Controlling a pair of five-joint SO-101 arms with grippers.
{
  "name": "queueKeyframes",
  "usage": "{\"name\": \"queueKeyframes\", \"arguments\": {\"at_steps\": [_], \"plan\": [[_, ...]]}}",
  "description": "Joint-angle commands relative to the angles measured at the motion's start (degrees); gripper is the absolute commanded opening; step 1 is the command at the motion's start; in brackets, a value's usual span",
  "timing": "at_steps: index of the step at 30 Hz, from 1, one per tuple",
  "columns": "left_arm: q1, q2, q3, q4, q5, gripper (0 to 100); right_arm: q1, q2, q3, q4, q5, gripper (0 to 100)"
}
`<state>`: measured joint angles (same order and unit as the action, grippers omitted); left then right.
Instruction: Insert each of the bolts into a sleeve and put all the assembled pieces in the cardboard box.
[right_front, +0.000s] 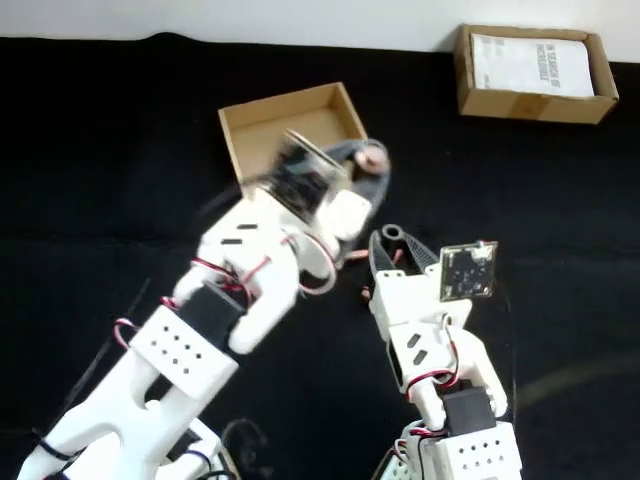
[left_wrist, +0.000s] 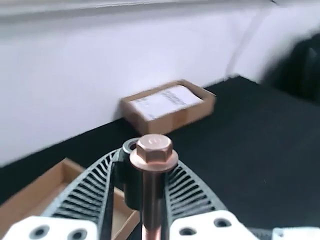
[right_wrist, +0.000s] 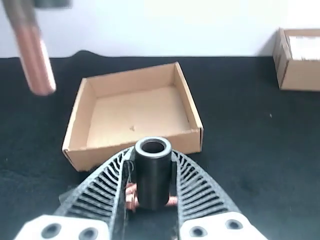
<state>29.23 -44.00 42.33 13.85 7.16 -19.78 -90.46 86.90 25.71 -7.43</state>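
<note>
High view, left end effector (right_front: 366, 172): pinching bolt (right_front: 372, 157), just beside cardboard box (right_front: 232, 140) corner.
High view, right end effector (right_front: 392, 243): pinching sleeve (right_front: 390, 234), near the box, over desk (right_front: 560, 250).
Left wrist view, bolt: hex head up, clamped between fingers (left_wrist: 190, 185).
Right wrist view, sleeve: upright between fingers; loose bolts (right_wrist: 131, 196) on desk beneath; box beyond.

- The table (right_front: 120, 150) has a black covering.
- An open cardboard box (right_front: 285, 120) sits near its middle.
- A second box (right_front: 530, 106) stands at the far right.
- Copper bolts (right_wrist: 131, 196) lie just beside the cardboard box.
</note>
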Motion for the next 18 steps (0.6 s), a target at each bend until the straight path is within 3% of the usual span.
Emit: {"name": "queueKeyframes", "arguments": {"at_steps": [1, 5, 8, 15, 18], "plan": [[-4.88, -2.42, -0.75, -0.97, 7.56, 1, -0.75, -0.57, 1.27, -5.32, 0.7, 0.8], [-5.05, -2.42, -2.59, 3.87, 12.92, 1, -3.82, -0.57, 2.86, -7.08, 2.11, 0.8], [-1.45, -2.42, -2.95, 6.33, 17.32, 1, -5.41, -0.4, 2.86, -7.52, 1.93, 0.8], [4.44, -2.24, -1.36, 4.13, 16.97, 1, -6.02, -0.31, 2.95, -7.08, 1.85, 0.8], [7.08, -0.75, -1.63, 1.14, 11.87, 1, -6.02, -0.48, 2.86, -7.08, 1.85, 0.8]]}}
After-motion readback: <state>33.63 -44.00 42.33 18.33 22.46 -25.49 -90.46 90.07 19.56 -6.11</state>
